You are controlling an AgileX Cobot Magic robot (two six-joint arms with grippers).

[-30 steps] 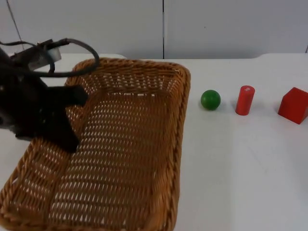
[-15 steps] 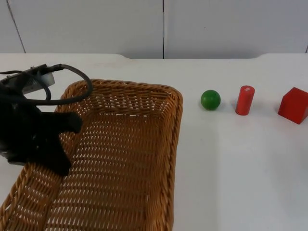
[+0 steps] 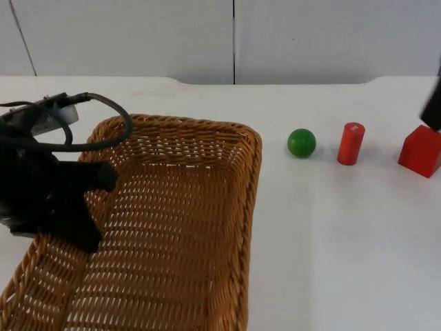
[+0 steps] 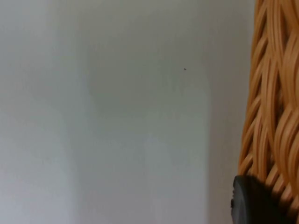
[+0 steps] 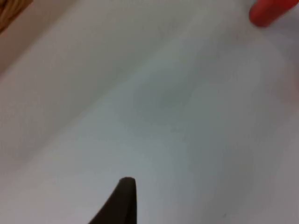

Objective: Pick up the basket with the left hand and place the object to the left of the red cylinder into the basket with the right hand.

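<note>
Clamped on the left wall of the wicker basket (image 3: 172, 227), the left gripper (image 3: 86, 207) has one finger inside the rim and the rest of its black body outside (the left wrist view shows a black fingertip (image 4: 254, 201) pressed against the woven rim (image 4: 273, 102)). How far the basket is lifted off the white table (image 3: 344, 241) I cannot tell. To its right, on the far part of the table, the green ball (image 3: 302, 143) sits just left of the red cylinder (image 3: 351, 143), apart from it, and a red block (image 3: 420, 150) lies further right. A dark piece of the right arm (image 3: 434, 103) enters at the right edge above the block; whether the right gripper's jaws are spread or pressed together I cannot tell, though one black fingertip (image 5: 122, 200) hangs over bare table.
</note>
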